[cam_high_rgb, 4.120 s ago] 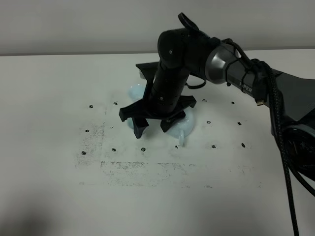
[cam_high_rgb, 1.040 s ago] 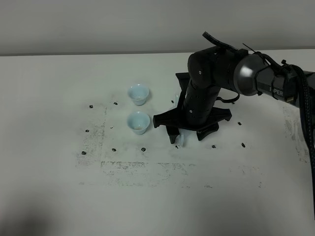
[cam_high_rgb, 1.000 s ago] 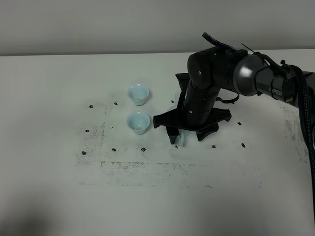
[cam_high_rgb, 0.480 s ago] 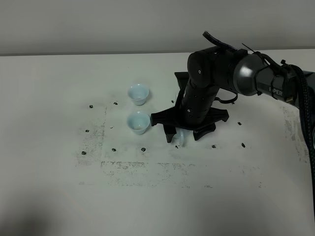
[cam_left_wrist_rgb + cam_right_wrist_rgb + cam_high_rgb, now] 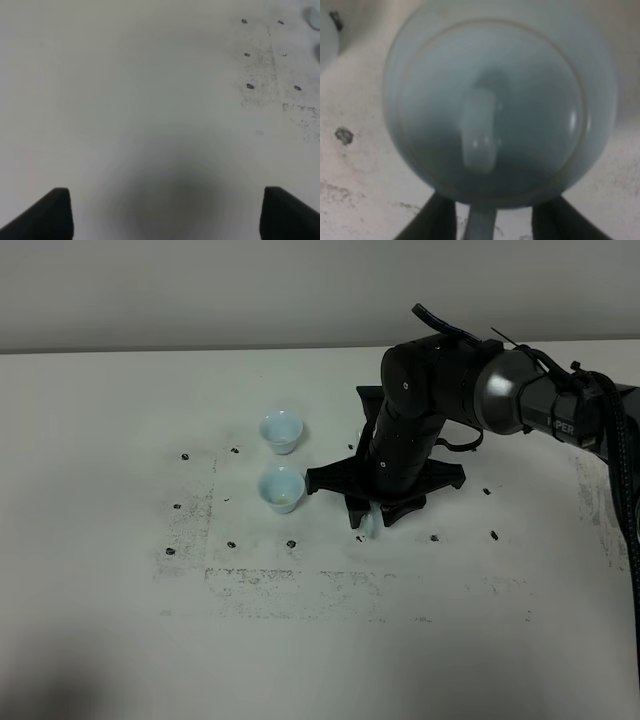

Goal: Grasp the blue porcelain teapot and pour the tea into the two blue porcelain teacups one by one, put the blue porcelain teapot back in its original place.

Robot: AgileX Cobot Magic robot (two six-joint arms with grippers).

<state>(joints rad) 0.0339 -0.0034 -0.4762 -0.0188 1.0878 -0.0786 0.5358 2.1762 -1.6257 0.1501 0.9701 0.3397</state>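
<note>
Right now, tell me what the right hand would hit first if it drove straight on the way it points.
The teapot. The right hand points down at it, fingers either side of its handle, so it would meet that handle or the body first; depth is unclear.

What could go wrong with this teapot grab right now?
1. The right gripper straddles only the thin handle of the blue porcelain teapot; glazed porcelain might slip or swing once lifted.
2. The nearer teacup stands close beside the gripper, so a sideways move may knock it.
</note>
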